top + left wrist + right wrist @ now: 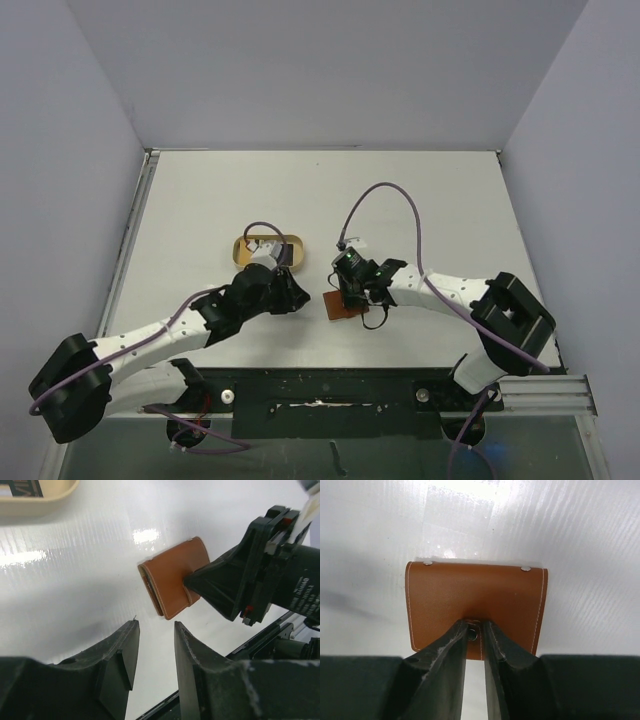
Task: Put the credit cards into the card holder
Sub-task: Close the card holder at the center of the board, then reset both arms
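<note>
**Card holder shut, cards not yet in**

Closest in, the right gripper (474,627) has its fingers drawn in narrow on either side of the snap tab (473,631) of the small brown leather bifold card holder (475,595). It appears to pinch the tab. The card holder lies folded flat on the white, glossy surface (580,530), and no slot is showing.

The left gripper (156,625) hovers just to the left of the card holder, its jaws partly apart with nothing between them.

By my reading, little is done. The tab has to be unsnapped and the card holder spread open before any card can go in. The credit cards (283,256) seem to sit in the tan round-ended plastic tray (238,250), to the left of the card holder and beyond it. How many there are cannot be told.

Plain pale grey walls (330,70) close in the surface beyond the card holder and on both sides of it. Lamp glare brightens the surface around it.
</note>
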### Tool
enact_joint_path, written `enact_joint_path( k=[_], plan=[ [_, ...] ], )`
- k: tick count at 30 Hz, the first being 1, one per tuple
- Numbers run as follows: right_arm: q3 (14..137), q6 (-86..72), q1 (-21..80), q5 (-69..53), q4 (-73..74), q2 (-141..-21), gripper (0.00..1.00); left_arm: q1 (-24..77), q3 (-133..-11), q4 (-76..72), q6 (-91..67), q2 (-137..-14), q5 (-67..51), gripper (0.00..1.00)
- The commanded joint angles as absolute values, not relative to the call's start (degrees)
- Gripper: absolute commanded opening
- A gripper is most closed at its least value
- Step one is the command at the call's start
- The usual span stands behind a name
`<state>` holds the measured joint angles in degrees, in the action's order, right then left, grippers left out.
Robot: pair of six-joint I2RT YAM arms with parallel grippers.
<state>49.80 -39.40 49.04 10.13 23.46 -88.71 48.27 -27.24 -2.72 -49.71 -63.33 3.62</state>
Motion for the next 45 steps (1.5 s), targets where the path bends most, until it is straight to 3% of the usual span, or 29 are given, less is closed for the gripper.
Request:
enact_joint_path(
  k=[1, 3, 5, 10, 14, 16, 20, 33, 45],
  plan=[
    [54.2, -37.8, 48.6, 13.2, 29.3, -84.8, 0.22, 47.7, -33.6, 1.7, -46.7, -59.2, 6.6, 0.34],
    [56.3, -37.3, 48.5, 14.2, 30.8, -82.8, 0.27, 47.4, -35.5, 4.2, -45.7, -58.1, 7.2, 0.38],
    [57.8, -37.2, 48.4, 15.1, 32.0, -80.1, 0.34, 47.3, -37.3, 7.0, -44.7, -57.2, 7.9, 0.52],
    [57.0, -37.8, 48.4, 18.1, 31.5, -69.2, 0.48, 47.2, -43.1, 13.6, -43.2, -53.7, 10.3, 0.60],
    [55.7, -39.1, 48.4, 19.8, 32.1, -60.4, 0.77, 47.0, -47.9, 18.9, -42.3, -52.0, 10.9, 0.63],
    [54.9, -39.6, 48.4, 20.1, 32.2, -56.1, 1.00, 46.9, -49.8, 20.9, -41.9, -51.8, 10.7, 0.65],
    [53.4, -41.7, 48.4, 20.9, 33.8, -49.9, 0.97, 46.7, -51.5, 22.0, -41.9, -51.4, 10.6, 0.70],
    [46.0, -48.9, 48.4, 22.8, 37.2, -39.5, 0.98, 46.7, -45.7, 19.4, -44.2, -43.6, 12.3, 0.72],
    [47.2, -49.4, 48.4, 23.8, 37.3, -38.4, 0.98, 46.6, -43.3, 17.3, -45.0, -42.4, 11.9, 0.73]
  ],
)
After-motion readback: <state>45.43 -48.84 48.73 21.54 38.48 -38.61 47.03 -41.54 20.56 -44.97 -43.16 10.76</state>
